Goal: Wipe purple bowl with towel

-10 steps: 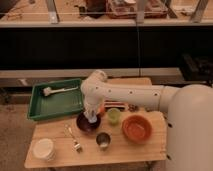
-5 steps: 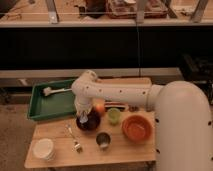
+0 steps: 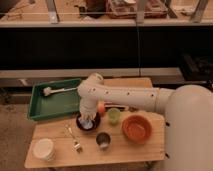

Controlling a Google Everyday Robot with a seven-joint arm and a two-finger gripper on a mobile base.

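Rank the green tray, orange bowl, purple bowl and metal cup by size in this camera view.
Green tray, orange bowl, purple bowl, metal cup. The gripper sits over the purple bowl, hiding part of it.

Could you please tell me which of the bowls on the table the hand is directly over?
The dark purple bowl, under the hand; the orange bowl and white bowl sit apart.

The purple bowl (image 3: 88, 123) is a small, dark, round dish sitting upright on the wooden table (image 3: 55, 134), just in front of the green tray (image 3: 37, 107) and left of the light green cup (image 3: 114, 116). The gripper (image 3: 88, 120) reaches down into it, pressing a pale towel (image 3: 87, 123) against the inside of the bowl
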